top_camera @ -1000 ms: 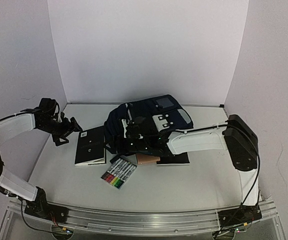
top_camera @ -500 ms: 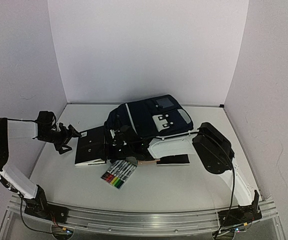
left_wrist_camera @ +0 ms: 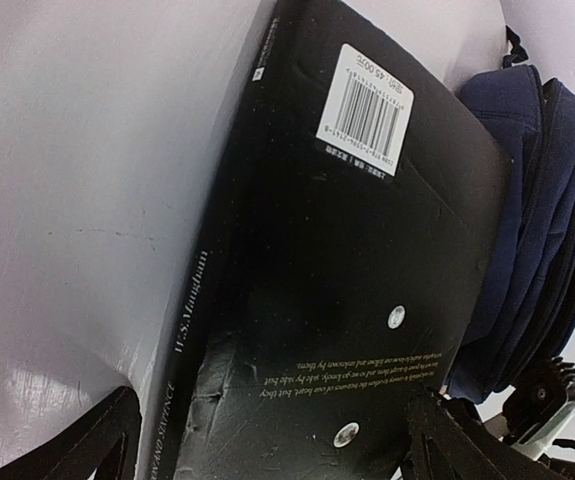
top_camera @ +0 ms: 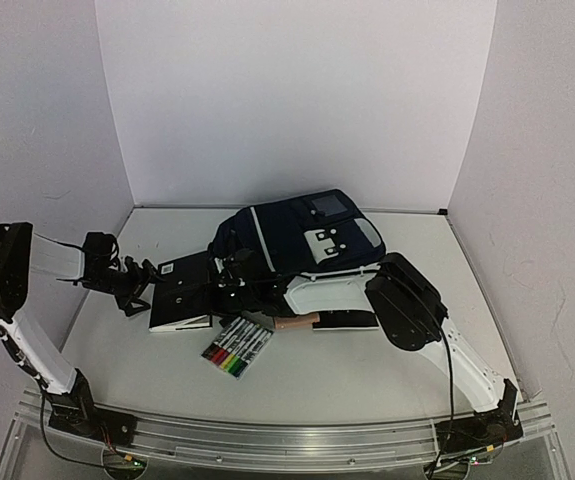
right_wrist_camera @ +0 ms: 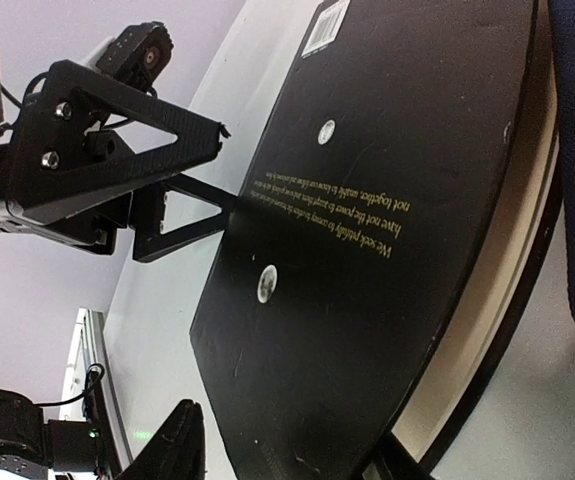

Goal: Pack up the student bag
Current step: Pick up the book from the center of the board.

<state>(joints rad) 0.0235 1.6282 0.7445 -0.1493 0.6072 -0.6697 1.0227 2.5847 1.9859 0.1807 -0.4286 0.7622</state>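
A matte white bench (top_camera: 367, 370) sits inside a plain booth: a pale back wall (top_camera: 297, 100) and two side walls (top_camera: 37, 150) with a faint lavender cast, all bare. A metal rail (top_camera: 287, 435) runs along the near edge and carries both arm bases. The student bag (top_camera: 292, 235) lies toward the back of the bench at its middle, front pocket up. Just to its left a black book (top_camera: 182, 295) lies flat, barcode sticker at its far corner. A pack of coloured markers (top_camera: 238, 348) lies in front of the bag, and another flat black item (top_camera: 352, 320) to the right of the pack. The left end effector (top_camera: 139, 285) is low at the book's left edge, fingers spread wide and released. The right end effector (top_camera: 229, 283) is at the book's right edge beside the bag, its fingers either side of a corner; I cannot tell whether it has clenched on the cover
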